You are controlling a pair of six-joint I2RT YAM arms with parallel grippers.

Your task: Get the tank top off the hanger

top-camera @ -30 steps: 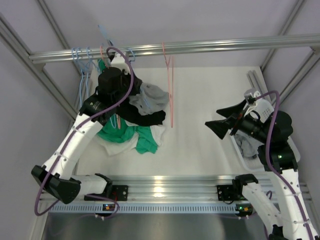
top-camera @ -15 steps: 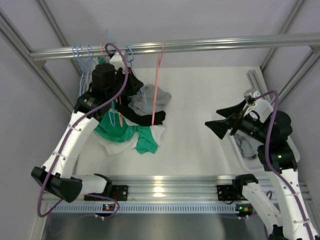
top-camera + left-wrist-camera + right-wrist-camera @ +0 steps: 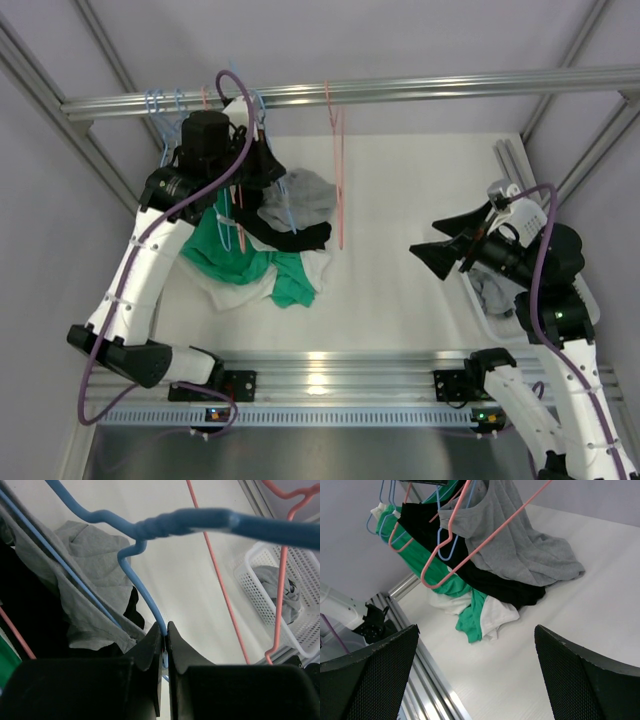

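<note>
The grey tank top (image 3: 305,195) hangs from a blue hanger (image 3: 148,602), and its lower part drapes onto the clothes pile. It also shows in the left wrist view (image 3: 95,560) and the right wrist view (image 3: 520,545). My left gripper (image 3: 252,165) is up near the rail, and its jaws (image 3: 165,627) are shut on the blue hanger's wire. My right gripper (image 3: 440,255) is open and empty, held over the right side of the table, far from the garment; it is seen in its own view (image 3: 477,675).
A metal rail (image 3: 400,92) crosses the back with several blue hangers at the left and a pink hanger (image 3: 340,180) hanging free. A pile of green (image 3: 240,265), black (image 3: 295,238) and white clothes lies under the left arm. A white basket (image 3: 280,595) with a grey garment stands at the right.
My left gripper has barely moved, still holding the blue hanger and the grey top. The pink hanger swung left and then back. The right arm has not moved.
</note>
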